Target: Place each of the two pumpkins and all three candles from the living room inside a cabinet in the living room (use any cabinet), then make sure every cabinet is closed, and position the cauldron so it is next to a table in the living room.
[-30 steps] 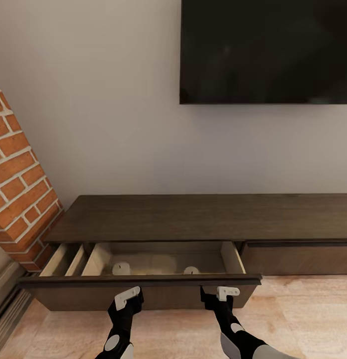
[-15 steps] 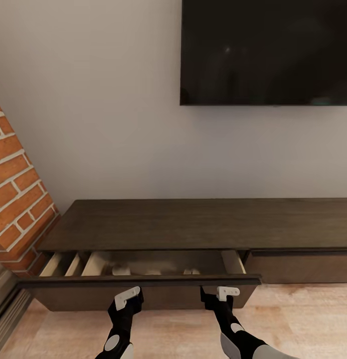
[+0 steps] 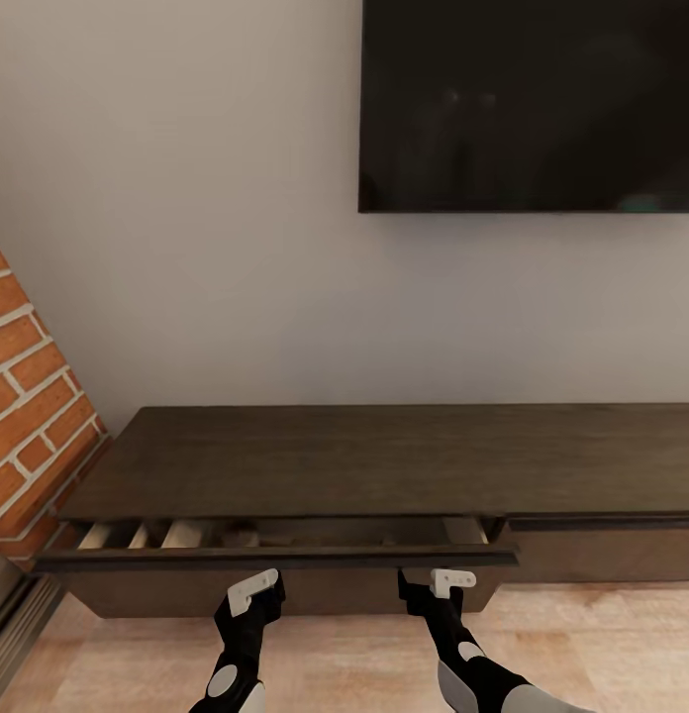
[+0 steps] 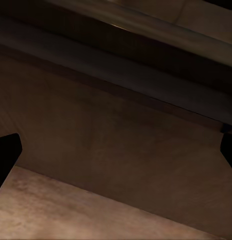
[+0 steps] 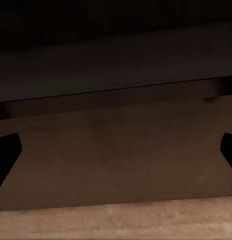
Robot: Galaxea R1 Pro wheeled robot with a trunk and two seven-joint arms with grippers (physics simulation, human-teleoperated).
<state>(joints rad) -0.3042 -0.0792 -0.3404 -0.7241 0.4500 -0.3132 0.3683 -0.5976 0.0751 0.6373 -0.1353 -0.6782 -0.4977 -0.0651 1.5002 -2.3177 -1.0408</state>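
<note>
While the head view is looking down at the long dark cabinet (image 3: 404, 451) standing against the wall below a black television (image 3: 531, 104), its left drawer (image 3: 275, 574) is sitting pulled out only a narrow way, showing pale wooden dividers and dim shapes too hidden to name. Both arms are reaching toward that drawer front: the left gripper (image 3: 253, 590) and the right gripper (image 3: 439, 582) are sitting just in front of it, above the wood floor (image 3: 602, 634), with a brick column (image 3: 33, 396) rising left of the cabinet. From the left wrist view, the two dark fingertips (image 4: 7, 152) are standing wide apart at opposite edges, facing the drawer front. From the right wrist view, the fingertips (image 5: 7, 150) are likewise spread wide before the same brown panel.
</note>
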